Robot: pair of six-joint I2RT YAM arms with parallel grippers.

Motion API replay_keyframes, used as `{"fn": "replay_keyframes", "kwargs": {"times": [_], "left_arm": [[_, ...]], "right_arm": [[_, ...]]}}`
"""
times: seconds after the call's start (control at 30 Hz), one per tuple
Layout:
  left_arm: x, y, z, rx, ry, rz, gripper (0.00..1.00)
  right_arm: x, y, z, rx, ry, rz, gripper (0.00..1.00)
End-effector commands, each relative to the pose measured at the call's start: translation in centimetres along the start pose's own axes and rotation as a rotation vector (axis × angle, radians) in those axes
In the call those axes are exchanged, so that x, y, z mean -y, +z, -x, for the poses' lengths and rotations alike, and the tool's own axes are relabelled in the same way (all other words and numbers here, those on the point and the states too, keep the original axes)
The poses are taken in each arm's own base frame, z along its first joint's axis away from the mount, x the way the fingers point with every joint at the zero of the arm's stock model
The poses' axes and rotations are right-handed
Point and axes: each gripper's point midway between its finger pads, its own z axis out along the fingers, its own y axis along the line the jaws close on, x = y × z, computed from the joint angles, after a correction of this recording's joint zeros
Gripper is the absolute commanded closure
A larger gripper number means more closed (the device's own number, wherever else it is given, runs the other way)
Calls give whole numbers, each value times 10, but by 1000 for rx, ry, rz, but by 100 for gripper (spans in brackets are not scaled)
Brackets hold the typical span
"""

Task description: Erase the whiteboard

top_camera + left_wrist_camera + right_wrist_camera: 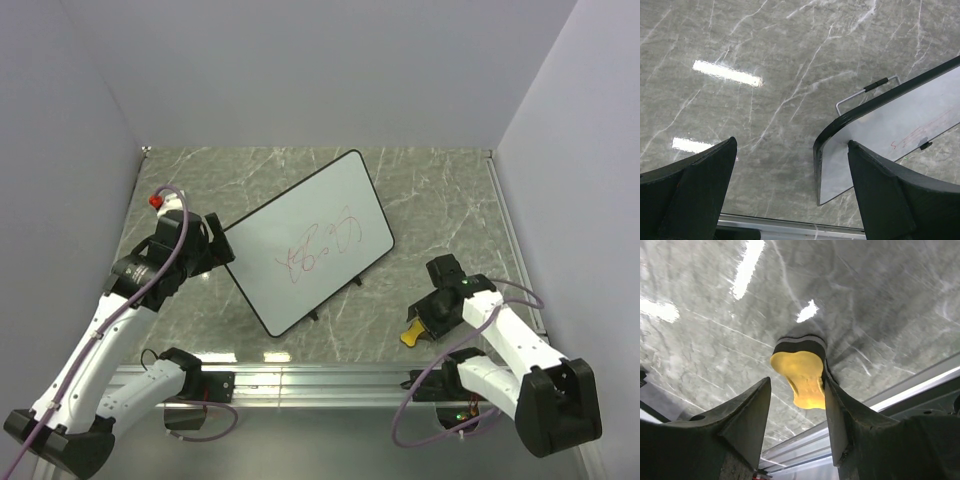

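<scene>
The large flat white rectangular whiteboard point(310, 240) with its thin black rim and rounded corners is sitting mid-table on the grey marbled tabletop point(440, 200), turned on a diagonal, one corner pointing toward the far wall. Red scribbles point(322, 247) are showing across its middle, not yet wiped. Small black stand feet point(355, 283) are poking out along the near right edge. From the left wrist view the board point(900, 125) is riding slightly tilted, its rounded corner lifted off the marble, a wire stand point(867, 92) peeking out behind.

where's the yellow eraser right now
Top view: the yellow eraser sits near right, between the open fingers of the right gripper, close to the front rail, right of the whiteboard.
</scene>
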Motion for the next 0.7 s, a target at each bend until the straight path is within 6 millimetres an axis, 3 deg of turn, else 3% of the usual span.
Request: {"fn": "replay_keyframes", "kwargs": {"times": [0.0, 0.23, 0.4, 0.67], "left_arm": [[-2, 0, 7, 26, 10, 22, 1], [-5, -3, 8, 27, 0, 33, 1], [-5, -2, 6, 21, -14, 34, 1], [-1, -5, 13, 23, -18, 38, 1]], "right_arm": [[-8, -2, 9, 35, -25, 8, 46], [-1, 9, 6, 17, -56, -12, 47], [-3, 10, 7, 19, -82, -12, 65], [-6, 16, 6, 2, -141, -11, 72]]}}
